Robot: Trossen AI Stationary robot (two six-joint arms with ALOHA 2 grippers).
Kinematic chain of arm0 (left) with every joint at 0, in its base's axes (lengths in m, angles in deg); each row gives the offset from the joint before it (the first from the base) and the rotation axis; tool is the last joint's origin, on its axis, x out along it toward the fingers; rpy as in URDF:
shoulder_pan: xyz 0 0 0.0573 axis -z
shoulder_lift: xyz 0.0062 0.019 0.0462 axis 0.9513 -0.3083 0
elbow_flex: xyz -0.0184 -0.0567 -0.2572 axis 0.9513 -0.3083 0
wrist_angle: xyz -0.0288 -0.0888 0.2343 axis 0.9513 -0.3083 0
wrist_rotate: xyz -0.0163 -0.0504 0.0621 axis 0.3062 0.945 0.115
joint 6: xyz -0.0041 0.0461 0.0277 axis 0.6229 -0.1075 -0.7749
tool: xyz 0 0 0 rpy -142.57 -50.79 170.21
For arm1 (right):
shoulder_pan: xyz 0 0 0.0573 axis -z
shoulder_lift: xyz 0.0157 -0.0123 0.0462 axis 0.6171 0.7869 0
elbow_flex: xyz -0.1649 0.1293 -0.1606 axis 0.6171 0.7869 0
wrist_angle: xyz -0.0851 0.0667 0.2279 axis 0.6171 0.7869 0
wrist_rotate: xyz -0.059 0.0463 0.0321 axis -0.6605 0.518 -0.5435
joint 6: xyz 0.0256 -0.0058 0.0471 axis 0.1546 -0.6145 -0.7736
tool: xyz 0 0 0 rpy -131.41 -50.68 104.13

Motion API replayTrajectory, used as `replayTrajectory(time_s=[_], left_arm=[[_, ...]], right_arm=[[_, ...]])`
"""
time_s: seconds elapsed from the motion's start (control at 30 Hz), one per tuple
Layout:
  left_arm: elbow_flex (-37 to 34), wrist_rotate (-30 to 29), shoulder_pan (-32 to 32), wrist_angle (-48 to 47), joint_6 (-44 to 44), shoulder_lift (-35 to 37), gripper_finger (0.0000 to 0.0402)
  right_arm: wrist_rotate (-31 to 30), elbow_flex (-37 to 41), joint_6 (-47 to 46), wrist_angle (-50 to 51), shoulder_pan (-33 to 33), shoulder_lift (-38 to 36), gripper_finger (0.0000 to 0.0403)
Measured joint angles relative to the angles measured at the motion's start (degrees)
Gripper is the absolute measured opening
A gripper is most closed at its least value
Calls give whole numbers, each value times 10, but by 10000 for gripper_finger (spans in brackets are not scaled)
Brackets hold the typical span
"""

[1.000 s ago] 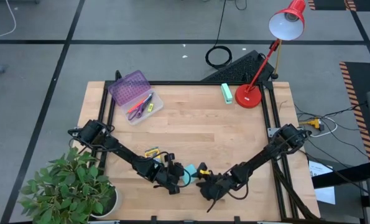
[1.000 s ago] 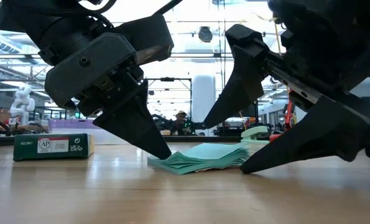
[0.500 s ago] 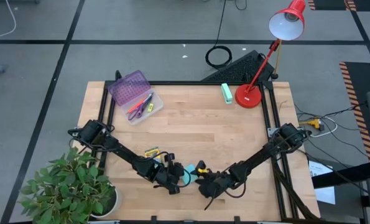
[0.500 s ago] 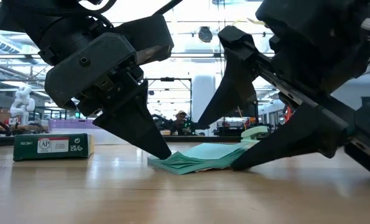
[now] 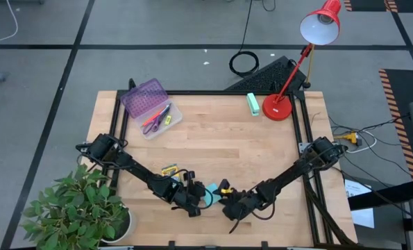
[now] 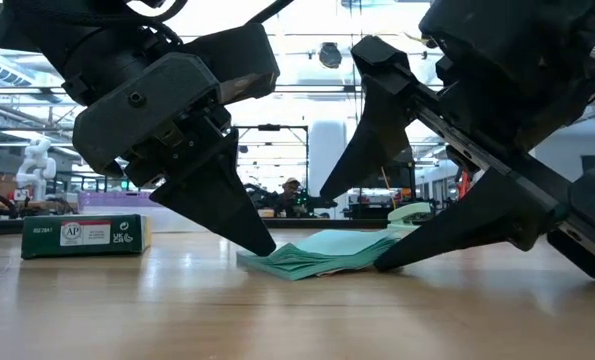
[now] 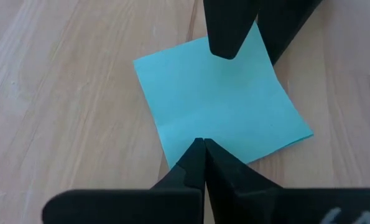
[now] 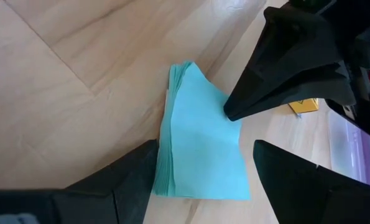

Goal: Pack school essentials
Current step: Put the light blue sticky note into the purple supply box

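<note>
The light-blue sticky-note pad (image 5: pixel 210 194) lies flat on the wooden table near its front edge, between my two grippers. My left gripper (image 7: pixel 201 144) is shut, with its tips on the pad's left edge. My right gripper (image 8: pixel 204 146) is open at the pad's right side; one finger is low by the table and the other is raised over the pad (image 6: pixel 327 250). The yellow-green crayon box (image 5: pixel 169 170) lies flat just left of the left gripper. The purple-handled scissors (image 5: pixel 154 119) lie in an open case at the far left. My left gripper presses its shut fingertips (image 6: pixel 262 243) down on the pad's left edge (image 7: pixel 191 134), slanting down from the table's left. The pad stays flat on the table, its sheets slightly fanned. My right gripper has its lower fingertip (image 6: pixel 382 263) at the pad's right edge (image 6: pixel 369 258) at table level, slanting in from the right; I cannot tell whether it touches. The upper finger (image 6: pixel 362 120) stands above the pad, clear of it.
An open case with a purple lid (image 5: pixel 145 97) stands at the far left. A mint-green block (image 5: pixel 253 103) and a red desk lamp (image 5: pixel 278 105) are at the far right. A potted plant (image 5: pixel 78 208) stands off the near left corner. The table's middle is bare wood.
My right gripper has turned a little, keeping its lower fingertip at the pad's right edge. The pad has stayed where it was.
</note>
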Motion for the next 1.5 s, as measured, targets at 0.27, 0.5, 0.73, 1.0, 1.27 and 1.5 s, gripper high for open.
replayTrajectory(time_s=[0.27,0.5,0.73,1.0,1.27,1.5], left_arm=[[0,0,0,0,0,0,8],[0,-1,0,8,-7,0,9],[0,-1,0,15,-12,0,3],[0,-1,0,16,-13,0,4],[0,-3,0,27,-9,0,20],[-2,-65,25,29,-33,28,90]], right_arm=[[0,0,17,7,0,0,229],[5,0,18,10,0,0,191],[33,0,15,13,5,0,147],[35,0,13,16,6,0,79],[34,0,5,17,5,0,24],[33,2,-37,22,7,-15,7]])
